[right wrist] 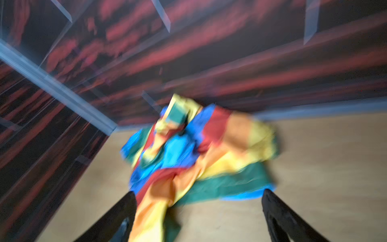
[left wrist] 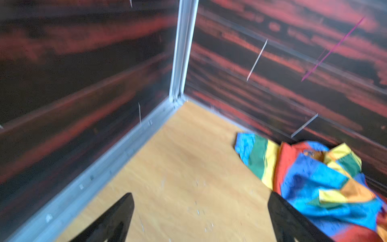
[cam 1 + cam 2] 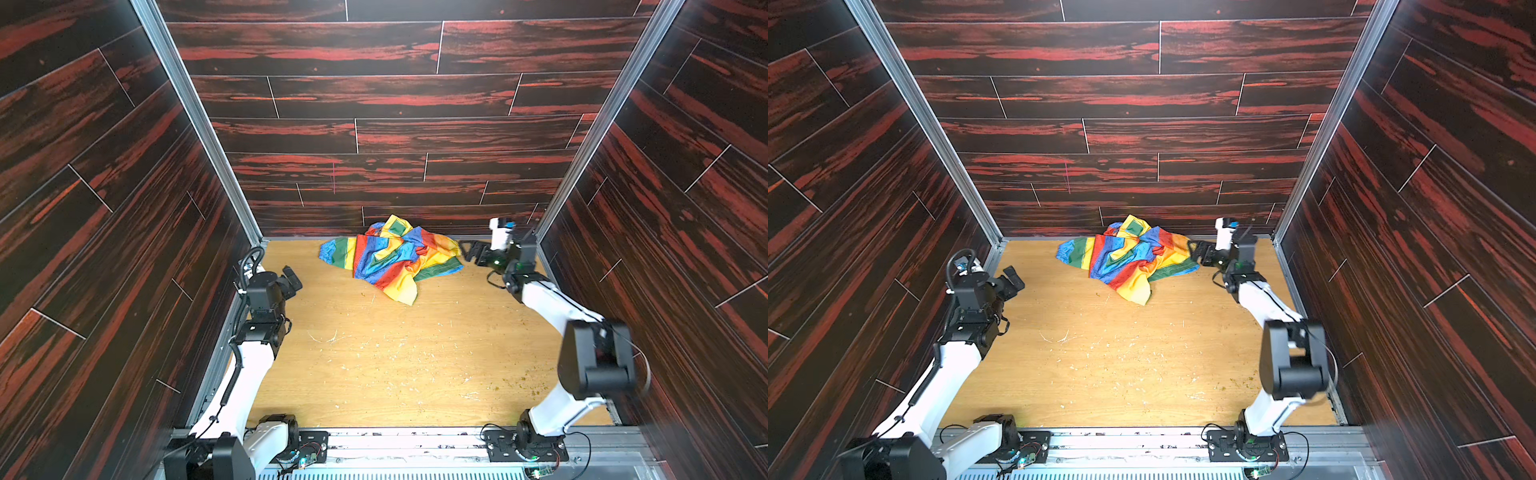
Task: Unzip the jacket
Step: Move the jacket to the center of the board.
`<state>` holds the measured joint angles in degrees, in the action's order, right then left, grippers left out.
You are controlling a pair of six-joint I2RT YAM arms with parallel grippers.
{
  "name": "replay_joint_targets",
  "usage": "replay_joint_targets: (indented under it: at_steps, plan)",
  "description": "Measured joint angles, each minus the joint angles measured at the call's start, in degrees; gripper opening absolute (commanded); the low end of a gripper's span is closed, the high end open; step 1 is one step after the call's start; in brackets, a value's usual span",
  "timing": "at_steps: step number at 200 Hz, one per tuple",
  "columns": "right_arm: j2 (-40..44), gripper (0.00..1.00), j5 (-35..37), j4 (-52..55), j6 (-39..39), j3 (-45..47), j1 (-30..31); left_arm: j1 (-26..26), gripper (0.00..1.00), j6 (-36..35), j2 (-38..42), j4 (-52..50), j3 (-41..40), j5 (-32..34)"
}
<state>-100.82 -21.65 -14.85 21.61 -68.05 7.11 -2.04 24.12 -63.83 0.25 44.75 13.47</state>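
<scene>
The jacket lies crumpled in a heap at the back of the wooden table, close to the back wall, its rainbow stripes folded over one another. I cannot make out its zipper in the folds. My right gripper is raised at the jacket's right edge and open. In the right wrist view the jacket is blurred, and its green and orange hem lies below the spread fingers of the gripper without being clamped. My left gripper hangs open over bare table at the left, apart from the jacket.
Dark red wood-pattern walls close in the table on three sides, with aluminium posts in the back corners. Scratches and crumbs mark the table's middle. A metal rail with the arm bases runs along the front edge.
</scene>
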Motion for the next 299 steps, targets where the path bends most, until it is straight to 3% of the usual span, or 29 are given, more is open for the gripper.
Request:
replay_joint_targets:
  at_steps: [50, 72, 109, 121, 146, 162, 178, 209, 247, 269, 280, 290, 299]
  plan:
    - [-13.9, 0.94, -9.4, 11.3, 0.1, -13.1, 10.4, 1.0, 0.99, 7.4, -8.3, -6.0, 2.1, -10.6]
    - [-18.5, 0.94, -9.8, 15.1, -0.2, -18.7, 13.5, 1.5, 0.98, 9.2, -10.6, -6.3, 3.4, -14.0]
    - [-27.1, 0.84, -7.2, 23.6, -1.2, -28.2, 16.0, 2.2, 0.97, 11.2, -14.3, -4.5, 4.6, -19.4]
    - [-29.1, 0.73, -6.3, 26.1, -1.7, -30.0, 16.5, 2.3, 0.97, 11.8, -15.5, -4.2, 4.6, -20.6]
    - [-31.4, 0.29, -4.8, 30.2, -3.1, -32.4, 17.7, 2.6, 0.97, 12.3, -16.9, -3.5, 4.6, -22.1]
    - [-31.5, 0.11, -3.8, 32.2, -3.4, -32.8, 18.4, 2.8, 0.97, 12.4, -17.4, -3.0, 4.6, -22.7]
    - [-31.4, 0.0, -2.7, 33.1, -5.3, -32.6, 19.2, 2.9, 0.98, 12.9, -17.9, -2.1, 4.5, -23.4]
    - [-25.9, 0.0, -0.6, 32.3, -7.0, -22.2, 21.1, 3.2, 1.0, 14.7, -19.0, -0.2, 4.5, -25.6]
    - [-7.0, 0.0, -1.5, 28.0, -6.2, 2.1, 22.9, 4.4, 1.0, 16.2, -20.5, 0.9, 3.9, -27.5]
    - [2.8, 0.0, -1.7, 28.4, -6.5, 10.5, 25.3, 5.4, 0.99, 17.0, -21.5, 1.1, 3.8, -27.8]
    - [6.8, 0.13, -1.2, 30.0, -7.2, 12.8, 27.5, 6.1, 0.99, 17.3, -22.1, 1.1, 3.7, -27.8]
    - [10.3, 0.38, -0.6, 32.2, -7.6, 14.1, 29.5, 6.8, 0.99, 17.4, -22.6, 1.1, 3.4, -27.8]
    - [13.5, 0.53, 0.7, 34.5, -7.8, 14.8, 31.0, 7.5, 0.99, 17.6, -22.8, 1.1, 2.9, -27.7]
